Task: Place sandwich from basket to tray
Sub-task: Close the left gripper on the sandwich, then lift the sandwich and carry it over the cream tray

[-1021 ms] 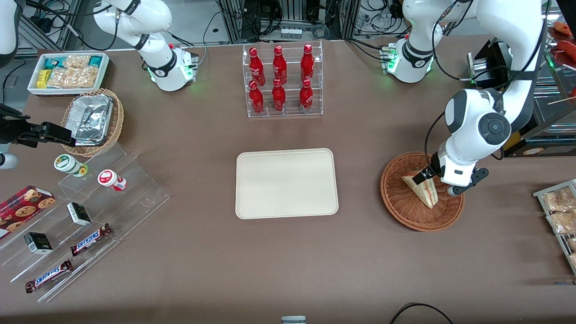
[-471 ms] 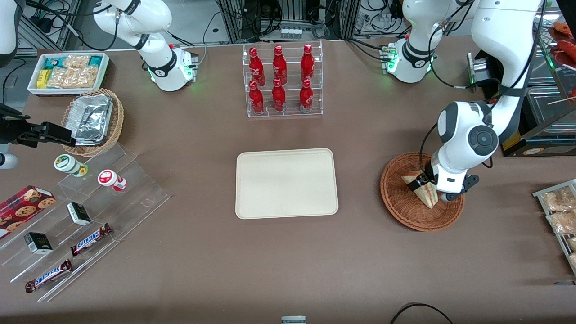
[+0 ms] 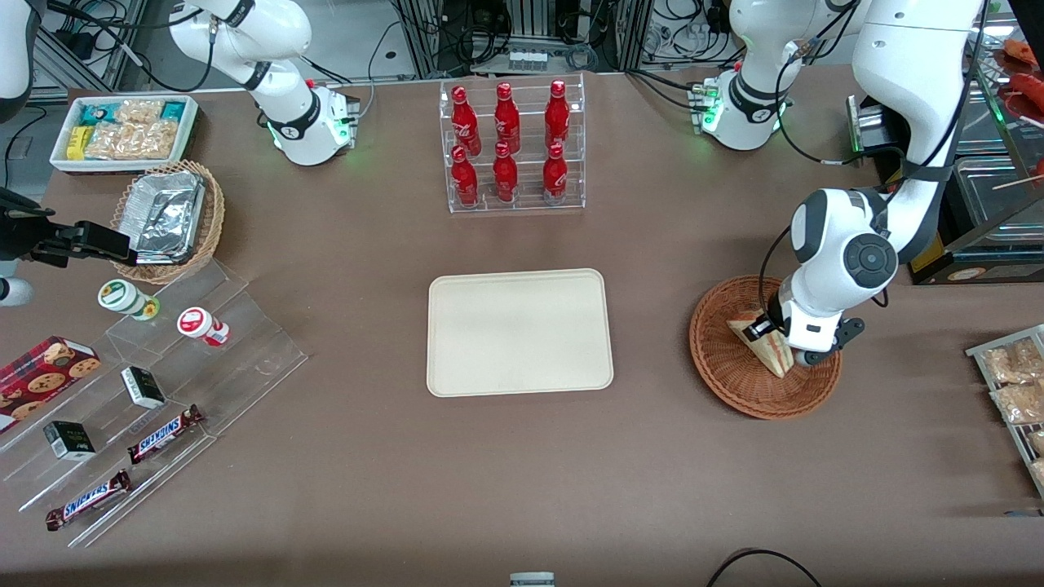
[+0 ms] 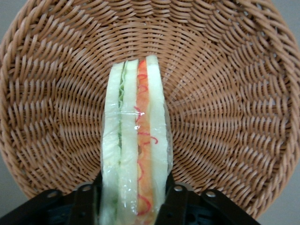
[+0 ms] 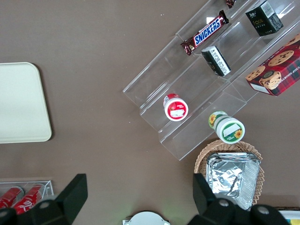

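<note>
— Tabletop first, from the front view: what do we have?

— We see a brown table with cable racks and metal framing at its edge farthest from the camera. The cream tray lies at mid-table. Farther from the camera than the tray stands a clear rack with six red bottles, three above three.

— And toward the parked arm's end?

— We count two Snickers bars on clear stepped shelves, plus two small dark boxes, two round-lidded cups and one cookie box. A tan wicker basket of foil packs sits near a white box of snack packets.

— Where is the task's thing?

— Toward the working arm's end, the one sandwich lies in the reddish-brown basket, well apart from the tray. The gripper is down on it.

— The left wrist view?

— We see the sandwich on edge against the basket weave, filling stripes showing. The gripper has its black fingers pressed to both bread faces, pinching the sandwich.

— And the right wrist view?

— We see the tray corner, the shelves, two cups, one whole Snickers bar and the foil basket.
</note>
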Robot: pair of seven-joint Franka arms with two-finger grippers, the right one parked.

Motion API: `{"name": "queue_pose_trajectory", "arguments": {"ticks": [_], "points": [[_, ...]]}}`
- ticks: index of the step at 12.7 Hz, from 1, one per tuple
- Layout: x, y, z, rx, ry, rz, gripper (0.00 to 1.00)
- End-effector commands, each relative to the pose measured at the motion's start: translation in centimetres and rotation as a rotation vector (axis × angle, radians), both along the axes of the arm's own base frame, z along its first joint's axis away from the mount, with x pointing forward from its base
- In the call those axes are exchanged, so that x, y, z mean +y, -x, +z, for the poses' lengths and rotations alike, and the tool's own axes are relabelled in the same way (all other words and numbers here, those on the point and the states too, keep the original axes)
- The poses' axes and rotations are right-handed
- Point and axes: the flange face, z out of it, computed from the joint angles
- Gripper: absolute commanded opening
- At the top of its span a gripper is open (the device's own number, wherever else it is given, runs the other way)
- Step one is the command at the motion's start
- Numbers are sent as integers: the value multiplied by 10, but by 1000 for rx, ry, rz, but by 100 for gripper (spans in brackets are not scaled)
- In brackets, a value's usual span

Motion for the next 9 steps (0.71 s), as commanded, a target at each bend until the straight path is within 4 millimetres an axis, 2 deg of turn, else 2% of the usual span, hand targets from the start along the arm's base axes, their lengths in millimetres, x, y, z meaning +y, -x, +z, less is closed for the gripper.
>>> {"name": "queue_pose_trajectory", "arguments": {"ticks": [1,3,6,9], "points": [[-3,4,19,40,-59,-51,0],[-13,-11,43,67,-68,-67,0],[-53,-28,83,99,-81,-125,0],[-105,-35,101,90,-70,-198,0]]}}
